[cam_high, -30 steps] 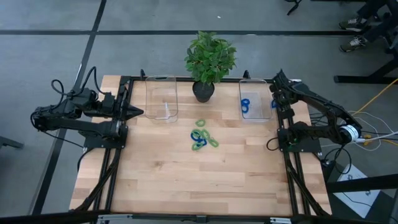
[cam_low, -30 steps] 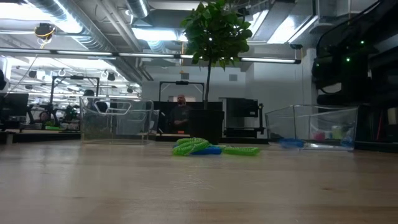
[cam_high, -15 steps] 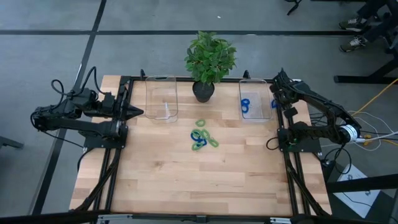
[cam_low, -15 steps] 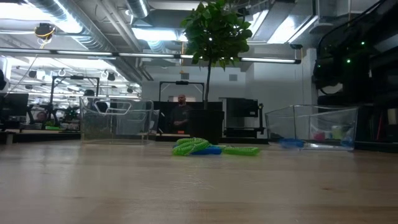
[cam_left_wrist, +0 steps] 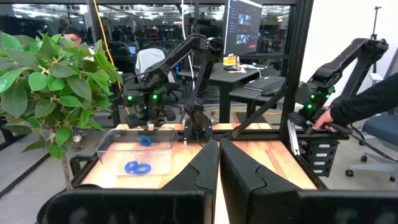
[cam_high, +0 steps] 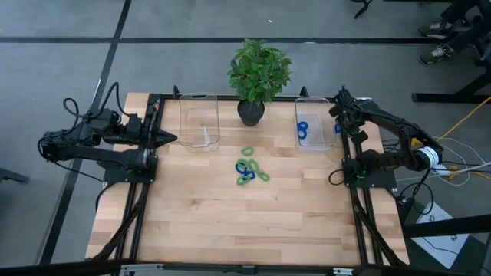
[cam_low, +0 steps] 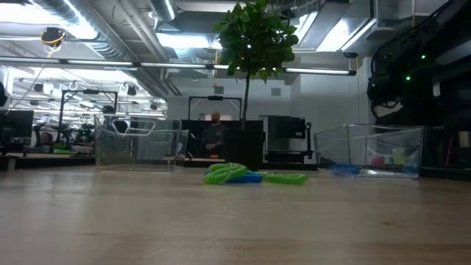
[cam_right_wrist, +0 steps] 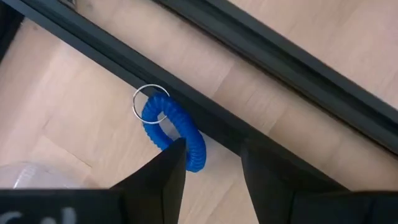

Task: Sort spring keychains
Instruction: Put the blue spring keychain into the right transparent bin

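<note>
A small pile of green and blue spring keychains [cam_high: 249,169] [cam_low: 250,175] lies at the table's middle. Two blue ones [cam_high: 302,131] [cam_left_wrist: 138,167] rest on the floor of the clear right bin [cam_high: 313,142]. A lone blue keychain [cam_high: 337,129] [cam_right_wrist: 174,132] with a metal ring lies flat on the table between that bin and the dark frame rail. My right gripper [cam_high: 338,113] [cam_right_wrist: 211,158] hangs open over it, pointing down, its fingers astride the coil's near end. My left gripper [cam_high: 173,139] [cam_left_wrist: 219,158] waits shut at the left edge, beside the left bin. My right gripper comes at the lone blue keychain from above. One fingertip [cam_right_wrist: 176,151] overlaps the coil's end [cam_right_wrist: 194,160] in the wrist view, but I cannot tell whether it touches. The keychain lies flat on the wood.
The clear left bin [cam_high: 199,123] [cam_low: 136,143] holds nothing. A potted plant [cam_high: 258,73] stands between the bins at the far edge. Dark frame rails [cam_right_wrist: 261,134] run along both table sides. A person's hand [cam_left_wrist: 324,118] shows beyond the right edge. The near half of the table is bare wood.
My right arm has shifted slightly toward the table's left, its gripper staying over the blue keychain beside the right bin. Nothing else has moved.
</note>
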You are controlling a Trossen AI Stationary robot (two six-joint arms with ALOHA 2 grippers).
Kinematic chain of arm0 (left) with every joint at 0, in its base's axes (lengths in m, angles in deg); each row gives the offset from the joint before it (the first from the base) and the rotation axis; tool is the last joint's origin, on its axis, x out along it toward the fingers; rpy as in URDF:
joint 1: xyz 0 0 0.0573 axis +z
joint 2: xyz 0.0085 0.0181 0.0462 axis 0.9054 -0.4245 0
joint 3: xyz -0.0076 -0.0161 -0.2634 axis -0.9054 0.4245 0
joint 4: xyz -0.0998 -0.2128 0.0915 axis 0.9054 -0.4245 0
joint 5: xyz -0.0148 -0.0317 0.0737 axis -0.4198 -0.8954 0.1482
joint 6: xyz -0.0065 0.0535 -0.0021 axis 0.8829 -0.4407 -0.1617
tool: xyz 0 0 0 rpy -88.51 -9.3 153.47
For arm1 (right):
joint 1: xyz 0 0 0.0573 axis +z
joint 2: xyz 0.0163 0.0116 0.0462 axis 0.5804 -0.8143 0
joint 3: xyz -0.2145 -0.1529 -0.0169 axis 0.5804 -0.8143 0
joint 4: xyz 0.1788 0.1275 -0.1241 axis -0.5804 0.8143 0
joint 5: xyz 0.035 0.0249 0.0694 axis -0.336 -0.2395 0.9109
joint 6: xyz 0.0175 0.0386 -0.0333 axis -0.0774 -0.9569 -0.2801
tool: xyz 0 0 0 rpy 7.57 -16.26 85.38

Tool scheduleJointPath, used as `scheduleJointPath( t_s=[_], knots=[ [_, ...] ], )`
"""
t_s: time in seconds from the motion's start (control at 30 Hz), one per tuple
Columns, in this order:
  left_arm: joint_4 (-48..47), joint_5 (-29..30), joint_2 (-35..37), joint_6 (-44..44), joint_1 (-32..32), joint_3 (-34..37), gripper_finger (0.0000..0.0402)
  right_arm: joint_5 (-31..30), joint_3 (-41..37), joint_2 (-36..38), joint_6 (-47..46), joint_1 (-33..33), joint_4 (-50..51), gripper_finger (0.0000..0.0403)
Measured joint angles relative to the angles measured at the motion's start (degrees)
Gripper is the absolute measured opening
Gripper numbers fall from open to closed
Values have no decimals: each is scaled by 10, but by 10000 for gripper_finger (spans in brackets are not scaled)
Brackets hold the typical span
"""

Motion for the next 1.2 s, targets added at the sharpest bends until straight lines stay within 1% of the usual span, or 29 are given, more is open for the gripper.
scheduleJointPath(
  t_s=[0.23, 0.43, 0.57, 0.8, 1.07, 1.2],
  knots=[
    [0, 0, 0, 0, 0, 0, 11, -6, 0, -23, -3, 20, -19, 152],
    [0, 0, 0, 0, 0, 0, 11, -29, 0, -44, -4, 41, -29, 152],
    [0, 0, 0, 0, 0, 0, 8, -45, 1, -50, -8, 51, -31, 152],
    [0, 0, 0, 0, 0, 0, 12, -54, 2, -55, -5, 57, -22, 152],
    [0, 0, 0, 0, 0, 0, 9, -47, 2, -55, -8, 58, -20, 152],
    [0, 0, 0, 0, 0, 0, 13, -19, 1, -56, -9, 57, -43, 152]
  ],
)
